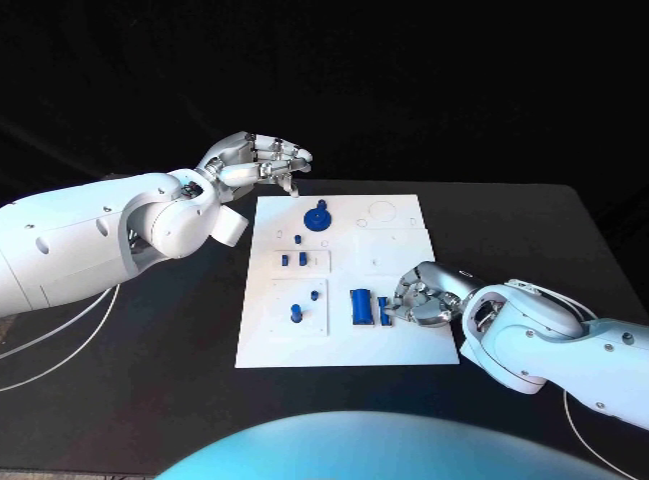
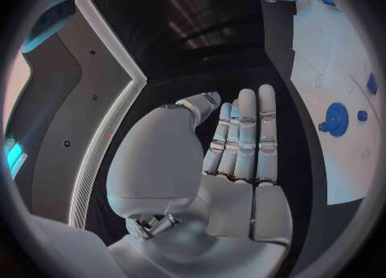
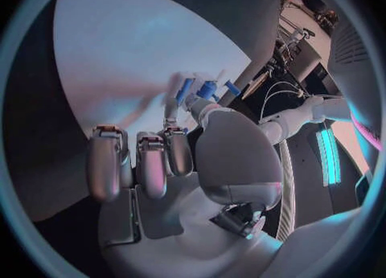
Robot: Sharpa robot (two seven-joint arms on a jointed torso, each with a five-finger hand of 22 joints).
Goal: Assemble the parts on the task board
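Observation:
The white task board (image 1: 346,340) lies in the middle of the black table. On it are a blue disc part (image 1: 318,218), several small blue pieces (image 1: 294,259) and pegs (image 1: 304,305), and a longer blue block (image 1: 360,306). My left hand (image 1: 259,160) hovers above the board's far left corner, and my left wrist view shows its fingers (image 2: 245,136) straight and holding nothing, with the disc (image 2: 335,119) beyond. My right hand (image 1: 422,297) hovers at the board's right edge beside the block, fingers curled (image 3: 148,162). A small blue piece (image 1: 388,318) shows at its fingertips; any grip is hidden.
The board's (image 2: 338,46) far right part carries only printed outlines (image 1: 382,215). Bare black table (image 1: 166,400) surrounds the board. A white cable (image 1: 65,350) trails along the table's left side under my left arm.

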